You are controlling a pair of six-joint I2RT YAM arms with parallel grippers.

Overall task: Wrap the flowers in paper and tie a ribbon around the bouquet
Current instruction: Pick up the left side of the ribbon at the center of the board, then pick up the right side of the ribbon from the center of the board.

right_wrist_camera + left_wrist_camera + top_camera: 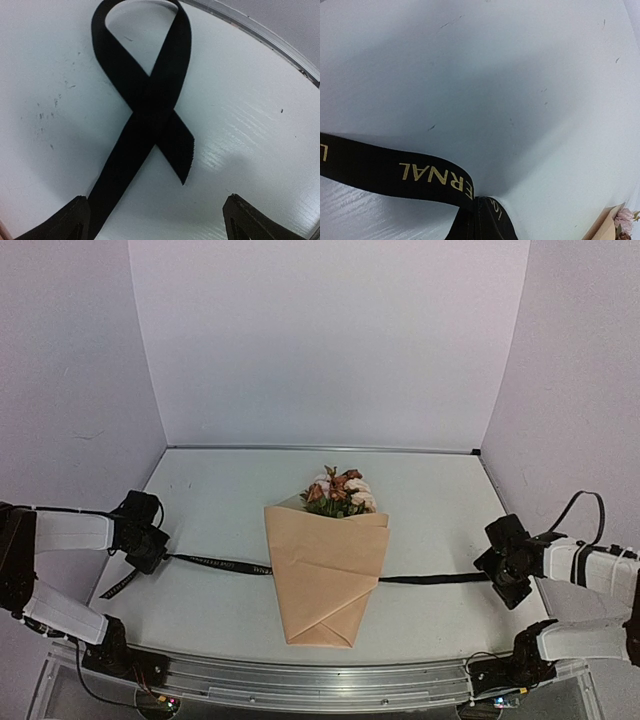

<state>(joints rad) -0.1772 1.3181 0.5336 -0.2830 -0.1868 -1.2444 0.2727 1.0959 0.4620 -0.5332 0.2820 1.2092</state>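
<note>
Two white-shelled arms (pixel 70 530), black left gripper (pixel 160 554) and right gripper (pixel 492 575), looped black cables (pixel 590 502), black bases (pixel 108 648).

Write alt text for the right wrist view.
The end of a black ribbon lies in a crossed loop on the white table, its length running down between the two dark fingertips of the open right gripper. A metal rail edges the table at upper right.

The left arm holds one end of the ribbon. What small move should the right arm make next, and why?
Probably close the right gripper on the ribbon. Its jaws stand open with a strand of the ribbon's looped end lying between them, while the left gripper is shut on the other end. The ribbon seems to pass under the bouquet, so both ends need holding before tying.
</note>
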